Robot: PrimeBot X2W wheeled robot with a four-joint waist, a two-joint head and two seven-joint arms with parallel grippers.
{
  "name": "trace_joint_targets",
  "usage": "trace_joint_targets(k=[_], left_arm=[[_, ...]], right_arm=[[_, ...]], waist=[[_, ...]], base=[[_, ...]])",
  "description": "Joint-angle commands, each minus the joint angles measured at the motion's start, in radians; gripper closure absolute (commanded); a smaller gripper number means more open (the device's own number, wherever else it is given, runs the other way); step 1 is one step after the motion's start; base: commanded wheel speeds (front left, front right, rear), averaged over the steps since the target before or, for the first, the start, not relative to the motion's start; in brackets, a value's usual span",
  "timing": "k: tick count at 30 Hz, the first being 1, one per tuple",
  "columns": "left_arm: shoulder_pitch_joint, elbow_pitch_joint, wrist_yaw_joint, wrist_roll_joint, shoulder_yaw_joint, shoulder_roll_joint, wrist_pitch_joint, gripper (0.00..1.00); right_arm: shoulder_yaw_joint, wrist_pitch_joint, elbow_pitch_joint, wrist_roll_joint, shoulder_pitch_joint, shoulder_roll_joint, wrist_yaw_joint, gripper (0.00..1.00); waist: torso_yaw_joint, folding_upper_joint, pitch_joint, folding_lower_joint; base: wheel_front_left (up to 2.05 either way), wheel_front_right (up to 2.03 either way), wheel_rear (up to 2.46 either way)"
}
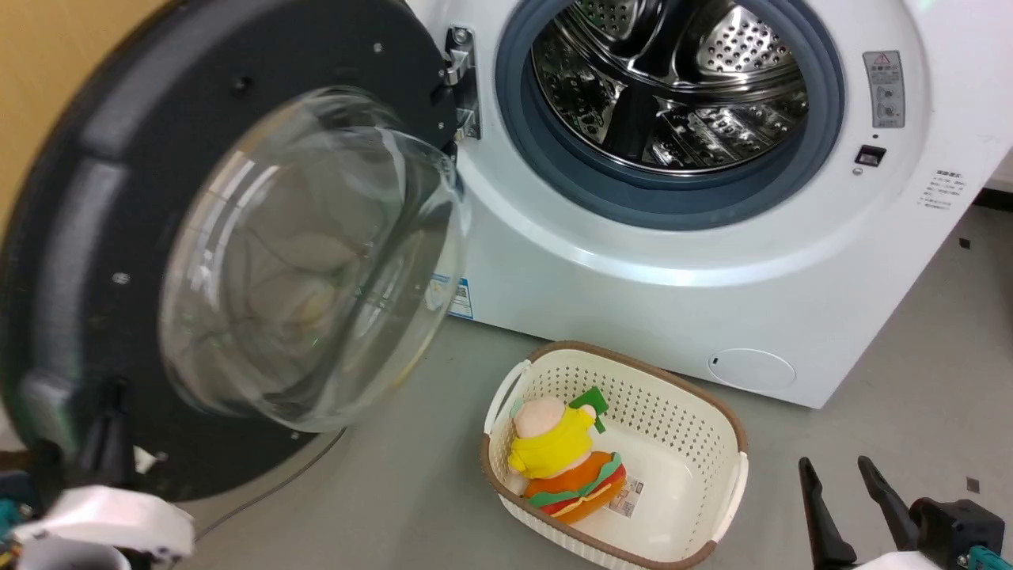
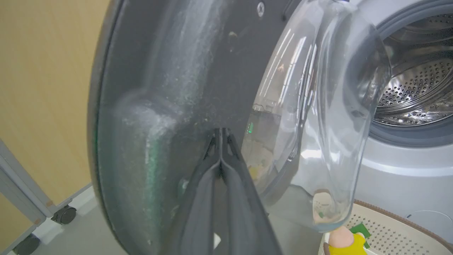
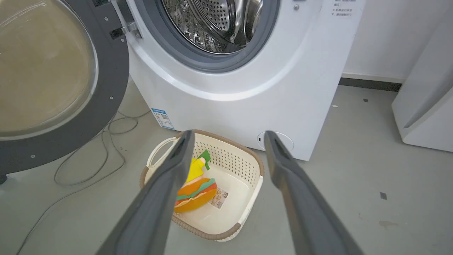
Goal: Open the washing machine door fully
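While the washing machine door (image 1: 79, 237) hangs swung wide on its hinge (image 1: 460, 79) at the left of the drum (image 1: 673, 87) opening, it stands upright on edge. It is round, with no longer side, and its dark inner face and bulging glass bowl are turned toward the robot and somewhat to the right. The left gripper (image 2: 221, 131) has its jaws pressed together with nothing between them, tips against the door's dark inner rim beside the glass. The right gripper (image 3: 229, 134) has its jaws spread wide and empty above the floor, near a cream basket (image 1: 736, 443) holding a plush toy (image 1: 554, 451).
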Motion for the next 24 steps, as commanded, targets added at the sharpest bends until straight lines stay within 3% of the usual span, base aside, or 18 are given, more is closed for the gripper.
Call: trace_joint_targets(k=[1,14,24], left_arm=[[-0.049,0.058,-0.014,-0.015,0.025,0.020,-0.018,1.00],[-0.235,0.402,-0.089,-0.038,0.108,0.051,-0.071,1.00],[-0.232,0.406,-0.113,0.019,0.181,0.017,-0.074,1.00]], right_arm=[[-0.003,0.002,-0.005,0.000,-0.006,0.003,0.001,0.00],[-0.004,0.005,-0.007,-0.003,-0.018,0.003,0.001,0.00],[-0.004,0.001,-0.003,0.001,-0.014,0.003,0.001,0.00]], waist=[[-0.008,0.0000,0.006,0.0001],[-0.034,0.0000,0.025,0.0001],[-0.039,0.0000,0.016,0.0001]], base=[[0.00,0.00,0.00],[0.00,0.00,0.00],[0.00,0.00,0.00]])
